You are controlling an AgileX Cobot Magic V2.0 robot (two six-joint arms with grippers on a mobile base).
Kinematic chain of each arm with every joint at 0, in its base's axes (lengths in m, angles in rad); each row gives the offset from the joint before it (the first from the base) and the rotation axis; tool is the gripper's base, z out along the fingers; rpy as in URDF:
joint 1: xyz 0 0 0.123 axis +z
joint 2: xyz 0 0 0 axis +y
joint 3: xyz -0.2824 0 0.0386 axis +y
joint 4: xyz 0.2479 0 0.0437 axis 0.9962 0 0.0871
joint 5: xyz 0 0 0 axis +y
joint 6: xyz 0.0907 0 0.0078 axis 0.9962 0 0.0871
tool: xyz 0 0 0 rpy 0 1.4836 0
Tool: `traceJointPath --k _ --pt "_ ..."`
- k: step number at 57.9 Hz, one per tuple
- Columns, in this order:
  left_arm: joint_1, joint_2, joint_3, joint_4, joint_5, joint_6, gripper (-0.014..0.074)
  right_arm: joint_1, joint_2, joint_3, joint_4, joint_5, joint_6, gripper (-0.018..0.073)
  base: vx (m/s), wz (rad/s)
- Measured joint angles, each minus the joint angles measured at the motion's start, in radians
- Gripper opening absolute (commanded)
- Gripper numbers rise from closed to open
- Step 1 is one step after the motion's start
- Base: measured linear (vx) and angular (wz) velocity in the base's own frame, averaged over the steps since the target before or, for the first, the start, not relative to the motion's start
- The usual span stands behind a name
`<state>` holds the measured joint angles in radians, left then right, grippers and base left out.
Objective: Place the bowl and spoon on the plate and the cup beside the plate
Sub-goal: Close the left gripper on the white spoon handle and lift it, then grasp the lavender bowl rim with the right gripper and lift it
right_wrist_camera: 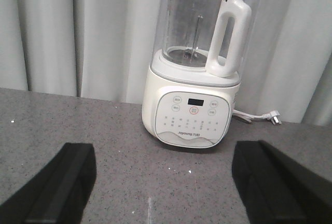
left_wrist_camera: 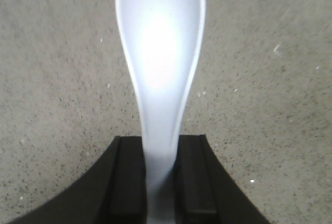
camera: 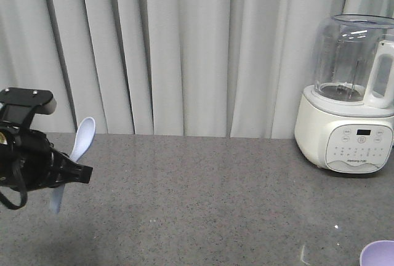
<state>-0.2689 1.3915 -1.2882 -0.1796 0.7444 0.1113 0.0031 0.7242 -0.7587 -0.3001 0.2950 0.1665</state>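
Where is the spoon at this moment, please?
The spoon is at the far left of the front view, held by its handle in the left gripper over the grey counter, scoop pointing up.

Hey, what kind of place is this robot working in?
Probably a kitchen-style counter, maybe staged: a grey speckled stone countertop, a white blender with a clear jug, and pale pleated curtains behind.
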Motion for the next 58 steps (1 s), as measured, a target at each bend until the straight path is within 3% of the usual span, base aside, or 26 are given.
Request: traceJointPath --k 9,17,22,36,49,58 --pt "0.0 -0.036 0.0 -0.003 0.002 0.003 0.0 0.0 0.0 -0.008 0.008 0.09 0.044 0.0571 0.0 0.0" --pt "0.0 -0.037 0.0 -0.003 0.005 0.004 0.0 0.0 0.072 -0.054 -0.039 0.362 0.192 0.0557 0.0 0.0" --pt "0.0 -0.037 0.0 -0.003 0.012 0.005 0.0 0.0 0.164 -0.068 -0.074 0.475 0.225 0.0557 0.0 0.0" --pt "0.0 -0.037 0.0 -0.003 0.019 0.007 0.0 0.0 0.449 -0.11 -0.074 0.576 0.216 0.0557 0.0 0.0" --pt "0.0 -0.037 0.0 -0.002 0.023 0.009 0.0 -0.003 0.546 -0.196 -0.074 0.624 0.166 0.0557 0.0 0.0" --pt "0.0 -0.037 0.0 0.014 0.041 0.014 0.0 -0.113 0.561 -0.197 0.018 0.624 0.09 0.0557 0.0 0.0"
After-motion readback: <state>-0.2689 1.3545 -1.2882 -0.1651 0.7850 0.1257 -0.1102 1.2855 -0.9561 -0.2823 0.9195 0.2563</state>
